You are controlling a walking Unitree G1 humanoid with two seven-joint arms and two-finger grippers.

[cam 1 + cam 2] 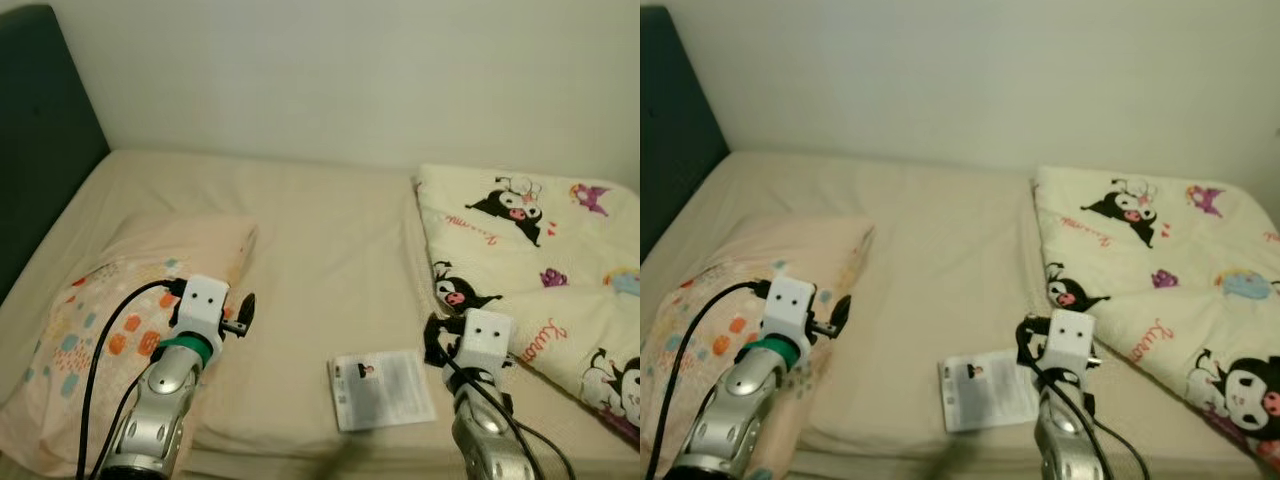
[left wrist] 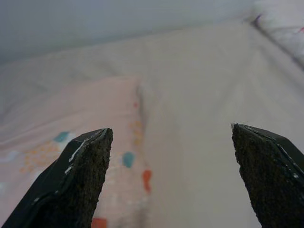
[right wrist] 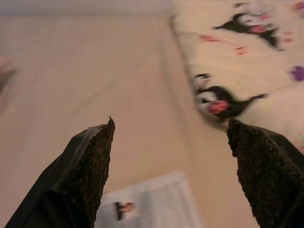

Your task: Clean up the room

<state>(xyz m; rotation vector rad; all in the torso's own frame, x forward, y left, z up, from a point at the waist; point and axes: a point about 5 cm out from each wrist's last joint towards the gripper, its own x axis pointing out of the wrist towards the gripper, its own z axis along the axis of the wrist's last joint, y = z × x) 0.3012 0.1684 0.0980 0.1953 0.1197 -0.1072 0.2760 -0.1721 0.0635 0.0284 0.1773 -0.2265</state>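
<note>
Since the task is general tidying, the likeliest target is the paperback book, lying flat on the bare sheet close to the near edge of the bed point(image 1: 320, 230), about midway along that edge.

Key relation: the book lies just beside the right gripper point(image 3: 171, 166), toward the robot's left and slightly nearer the bed's near edge. In the right wrist view its printed corner shows low between the two fingers. The left gripper point(image 2: 171, 175) is clearly farther, with open sheet between it and the book. Judgement: right arm is the nearer one for this pick.

Book long axis: the book is close to square in outline, so I cannot name a long axis with confidence. Its edges sit slightly skewed to the bed's near edge.

Right arm pose: forearm raised from below, wrist over the sheet near the near edge, fingers spread wide and holding nothing, aimed toward the far edge along the border of the cartoon-print quilt point(image 1: 540, 270). Quilt covers the right part of the bed.

Left arm pose: forearm raised over the spotted pillow point(image 1: 110, 330) at the near-left corner, fingers likewise spread apart and empty.

Judgement: the book is flat on soft bedding; a pinch could take it by its sides.
</note>
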